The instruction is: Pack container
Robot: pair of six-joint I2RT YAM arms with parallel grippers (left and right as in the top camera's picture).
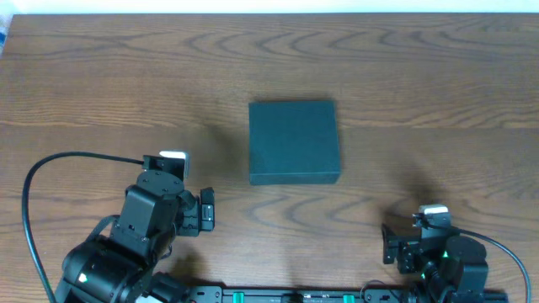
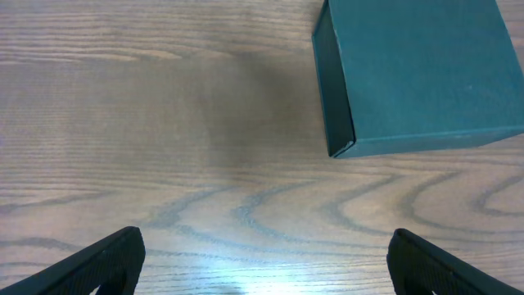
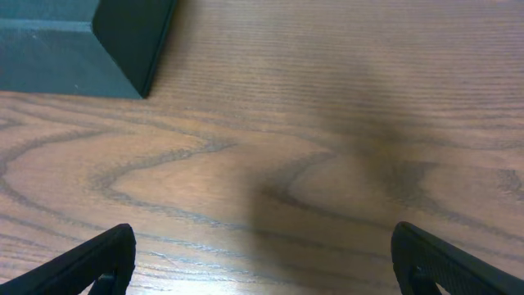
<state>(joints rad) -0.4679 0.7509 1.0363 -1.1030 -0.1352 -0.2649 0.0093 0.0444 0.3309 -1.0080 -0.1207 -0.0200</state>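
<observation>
The container (image 1: 294, 141) is a dark teal square box with its lid shut, standing in the middle of the wooden table. It shows at the top right of the left wrist view (image 2: 417, 74) and at the top left of the right wrist view (image 3: 82, 45). My left gripper (image 2: 264, 260) is open and empty, near the front left, short of the box. My right gripper (image 3: 264, 258) is open and empty, near the front right, also apart from the box. No snack packets are in view.
The wooden table (image 1: 101, 93) spreads around the box. A black cable (image 1: 34, 181) loops beside the left arm. The table's far edge runs along the top of the overhead view.
</observation>
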